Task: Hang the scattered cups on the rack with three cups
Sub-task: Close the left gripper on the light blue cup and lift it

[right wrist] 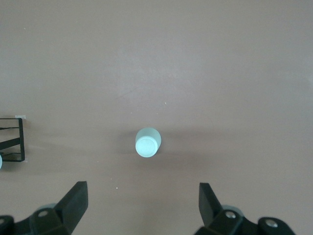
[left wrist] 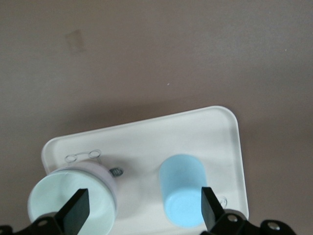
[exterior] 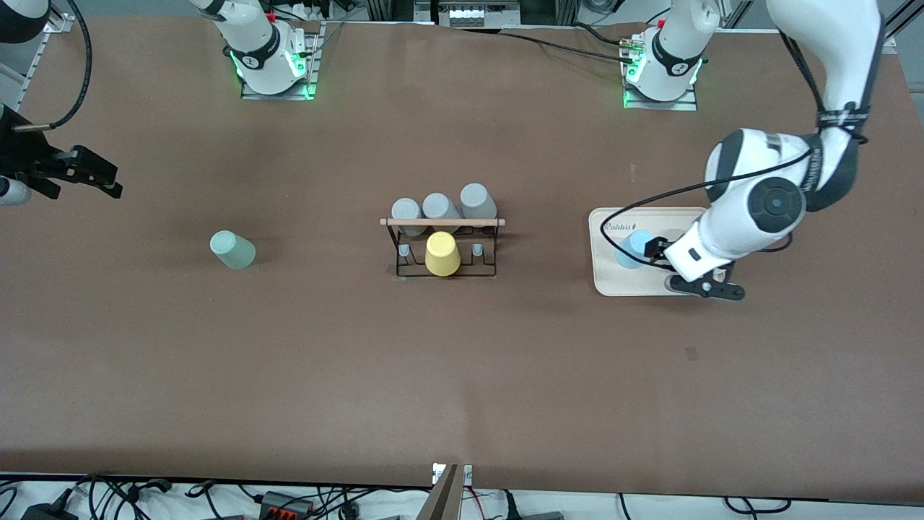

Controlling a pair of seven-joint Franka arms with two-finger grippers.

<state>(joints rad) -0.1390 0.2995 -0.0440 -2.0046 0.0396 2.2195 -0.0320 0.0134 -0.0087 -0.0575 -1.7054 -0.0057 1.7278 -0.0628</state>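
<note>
Sage green cup (exterior: 232,250) (right wrist: 147,142) stands alone on the brown table (exterior: 462,375), toward the right arm's end and well apart from the rack. The right gripper (exterior: 40,180) (right wrist: 142,208) hangs over the edge of the table at this same end; the right wrist view shows its two black fingers (right wrist: 76,203) spread wide with nothing between them, and the green cup lies on the table ahead of them, not touched. In the middle of the table is the rack (exterior: 442,222) (right wrist: 12,139), a black wire frame with a light wooden rod across its top. A yellow cup (exterior: 442,253) sits mouth down on a peg at the side nearer to the front camera, and three grey cups (exterior: 439,207) sit in a row at the side farther from it. Toward the left arm's end lies a beige tray (exterior: 613,282) (left wrist: 146,142), and the light blue cup (exterior: 634,249) (left wrist: 183,191) is on it. The left gripper (exterior: 650,251) (left wrist: 143,208) is low over this tray with its fingers (left wrist: 210,205) apart; the blue cup is below them, nearer to one finger, and not clamped. The left wrist view shows also a second pale cup (left wrist: 73,196) on the tray, just beside the other finger.
</note>
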